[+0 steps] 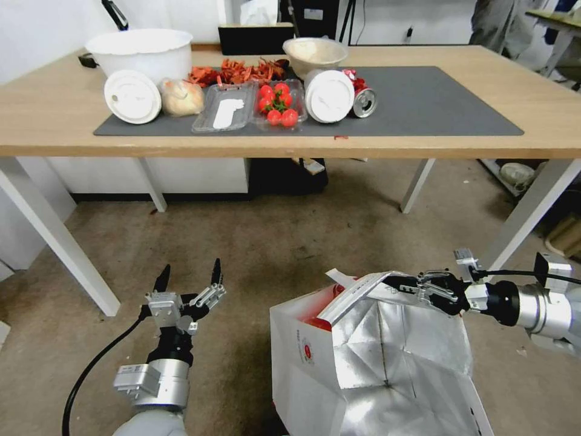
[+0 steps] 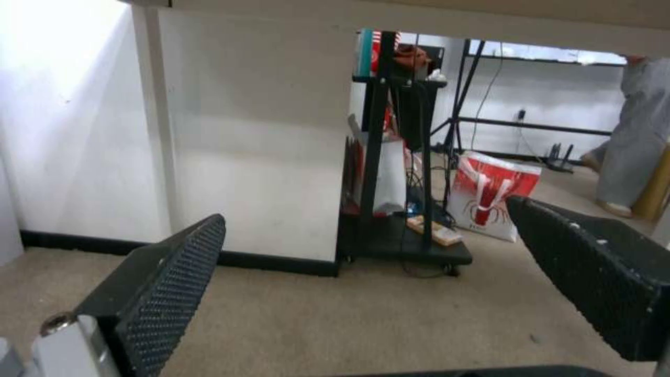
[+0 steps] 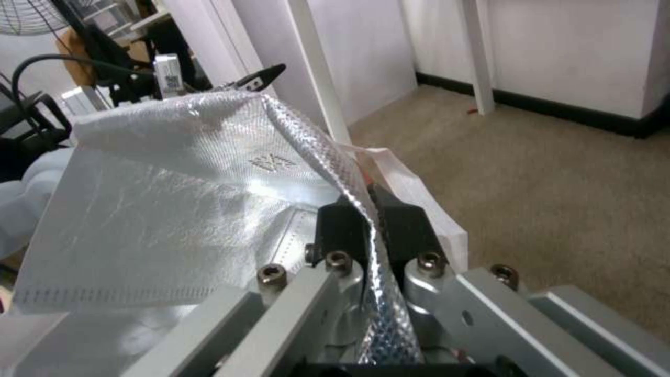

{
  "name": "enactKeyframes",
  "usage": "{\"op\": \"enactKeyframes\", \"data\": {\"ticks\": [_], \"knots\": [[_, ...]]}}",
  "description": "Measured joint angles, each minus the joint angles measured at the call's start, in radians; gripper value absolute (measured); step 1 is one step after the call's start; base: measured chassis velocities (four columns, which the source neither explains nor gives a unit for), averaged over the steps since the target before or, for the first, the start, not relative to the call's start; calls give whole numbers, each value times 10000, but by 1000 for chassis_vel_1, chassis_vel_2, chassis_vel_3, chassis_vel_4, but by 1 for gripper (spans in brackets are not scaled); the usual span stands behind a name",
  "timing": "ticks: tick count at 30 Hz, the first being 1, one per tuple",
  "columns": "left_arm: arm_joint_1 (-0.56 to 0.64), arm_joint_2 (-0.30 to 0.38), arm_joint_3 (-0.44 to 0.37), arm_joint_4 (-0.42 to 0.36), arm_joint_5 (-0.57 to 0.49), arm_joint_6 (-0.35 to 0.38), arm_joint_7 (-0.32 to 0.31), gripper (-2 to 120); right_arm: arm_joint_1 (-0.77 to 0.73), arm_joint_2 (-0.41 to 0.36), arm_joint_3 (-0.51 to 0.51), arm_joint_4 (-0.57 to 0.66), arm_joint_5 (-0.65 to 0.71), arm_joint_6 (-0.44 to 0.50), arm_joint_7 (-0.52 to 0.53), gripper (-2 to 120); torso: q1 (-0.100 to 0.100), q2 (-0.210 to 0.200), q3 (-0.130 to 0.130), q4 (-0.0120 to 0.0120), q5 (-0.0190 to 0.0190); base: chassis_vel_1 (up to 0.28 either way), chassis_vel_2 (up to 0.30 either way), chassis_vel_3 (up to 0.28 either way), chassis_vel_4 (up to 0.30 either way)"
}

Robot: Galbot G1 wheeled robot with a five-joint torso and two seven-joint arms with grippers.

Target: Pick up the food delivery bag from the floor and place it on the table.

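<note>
The food delivery bag [image 1: 375, 357], white with red sides and a silver foil lining, hangs open above the floor [image 1: 290, 236] in front of the table [image 1: 290, 142]. My right gripper [image 1: 402, 283] is shut on the bag's upper rim; in the right wrist view the foil edge [image 3: 307, 146] runs between its black fingers [image 3: 401, 225], next to a white handle [image 3: 412, 188]. My left gripper [image 1: 189, 274] hangs open to the left of the bag, above the carpet, with nothing between its fingers [image 2: 175, 283].
On the table's dark grey mat [image 1: 436, 100] lie white bowls, lidded cups, a box of tomatoes [image 1: 278, 104] and a can. White table legs [image 1: 54, 236] stand left and right. Under the table, a black rack [image 2: 398, 157] and a small red-printed bag [image 2: 492, 193].
</note>
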Motion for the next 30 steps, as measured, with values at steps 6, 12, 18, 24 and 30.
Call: {"op": "enactKeyframes", "data": {"ticks": [6, 12, 18, 24, 30], "knots": [[-13, -110, 27, 5, 21, 2, -76, 100, 38, -26, -31, -23, -37, 4, -38, 0, 49, 262, 213, 0, 0, 0, 0, 0, 0], [-11, -13, 3, 61, -3, 0, -97, 100, 63, -54, -34, -50, -44, 9, -77, 0, 104, 519, 419, 1, 0, 0, 0, 0, 0], [-30, -34, 17, 72, -6, 0, -97, 100, 68, -55, -47, -75, -77, 18, -100, 0, 159, 740, 589, 0, -1, 0, 0, 0, 0], [-35, -33, 17, 72, -56, 13, -95, 100, 78, -55, -82, -92, -122, 32, -164, 0, 235, 1008, 779, 1, 0, 0, 0, 0, 0], [-33, -65, 30, 71, -42, 20, -99, 100, 73, -43, -84, -104, -171, 46, -240, 0, 302, 1251, 959, 1, 0, 0, 0, 0, 0]]}}
